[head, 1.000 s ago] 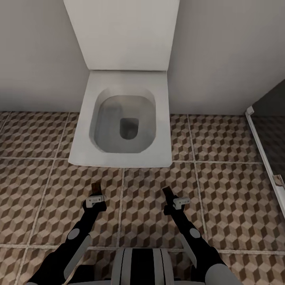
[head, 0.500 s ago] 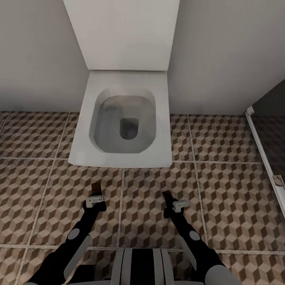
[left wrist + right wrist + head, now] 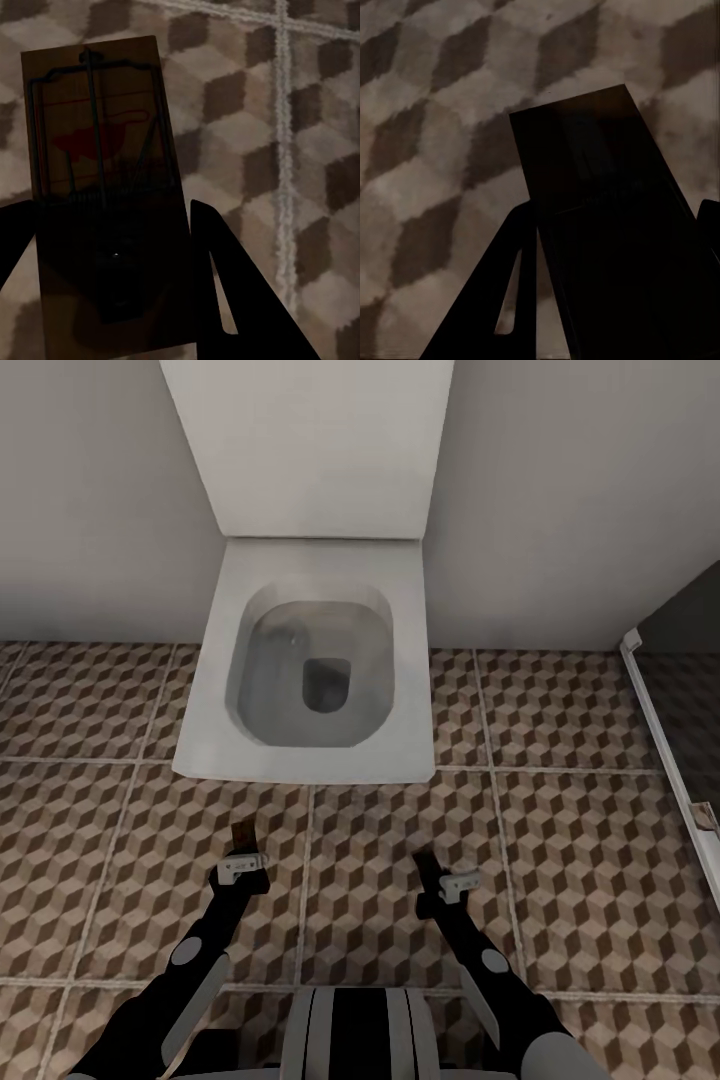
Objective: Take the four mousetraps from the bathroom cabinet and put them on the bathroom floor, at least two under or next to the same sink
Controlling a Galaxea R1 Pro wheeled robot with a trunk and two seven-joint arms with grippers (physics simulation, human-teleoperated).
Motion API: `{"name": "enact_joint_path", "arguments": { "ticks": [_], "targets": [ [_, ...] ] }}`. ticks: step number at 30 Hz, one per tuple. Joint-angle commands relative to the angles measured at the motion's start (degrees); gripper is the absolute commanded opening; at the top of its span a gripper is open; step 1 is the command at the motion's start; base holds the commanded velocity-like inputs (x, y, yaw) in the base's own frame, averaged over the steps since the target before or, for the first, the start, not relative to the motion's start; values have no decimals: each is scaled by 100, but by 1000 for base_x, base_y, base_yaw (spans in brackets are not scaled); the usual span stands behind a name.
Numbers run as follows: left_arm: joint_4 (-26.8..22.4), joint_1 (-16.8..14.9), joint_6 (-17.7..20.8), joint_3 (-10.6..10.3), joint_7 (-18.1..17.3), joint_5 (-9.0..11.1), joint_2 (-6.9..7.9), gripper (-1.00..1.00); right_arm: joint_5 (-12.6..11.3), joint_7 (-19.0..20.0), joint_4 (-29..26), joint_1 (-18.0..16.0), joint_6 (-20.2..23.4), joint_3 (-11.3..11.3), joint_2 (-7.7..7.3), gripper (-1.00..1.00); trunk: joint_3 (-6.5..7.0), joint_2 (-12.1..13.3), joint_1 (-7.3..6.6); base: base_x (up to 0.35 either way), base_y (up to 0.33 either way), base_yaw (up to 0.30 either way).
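Observation:
Each of my grippers holds one mousetrap over the cube-patterned bathroom floor (image 3: 560, 840), just short of the toilet. My left gripper (image 3: 242, 848) is shut on a tan mousetrap (image 3: 241, 832). In the left wrist view that mousetrap (image 3: 97, 165) shows its wire parts and red mark, held between the dark fingers of the left gripper (image 3: 112, 247). My right gripper (image 3: 428, 872) is shut on a second mousetrap (image 3: 423, 857). In the right wrist view this mousetrap (image 3: 592, 165) looks like a dark board, held in the right gripper (image 3: 619, 225). The cabinet and the sink are out of view.
A white square toilet (image 3: 300, 765) with its lid up stands straight ahead against the grey wall (image 3: 90, 510). A white shower-screen rail (image 3: 660, 740) runs along the right, with darker floor behind it. Open tiled floor lies on both sides of my arms.
My right gripper has drawn back slightly toward my body with its mousetrap. The left gripper and the camera have stayed still.

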Motion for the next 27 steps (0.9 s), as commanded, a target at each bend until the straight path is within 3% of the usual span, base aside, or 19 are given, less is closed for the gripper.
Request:
{"name": "enact_joint_path", "arguments": {
  "ticks": [1,27],
  "targets": [
    [0,-4,-28,-34,56,34,8,-100,-24,26,28,-2,-17,-2,-6,-100,-2,-1,-1,0,0,0],
    [0,-4,-28,-34,56,34,5,-100,-24,17,182,-2,-22,-2,-43,-100,-2,-1,-1,0,0,0]
  ]
}}
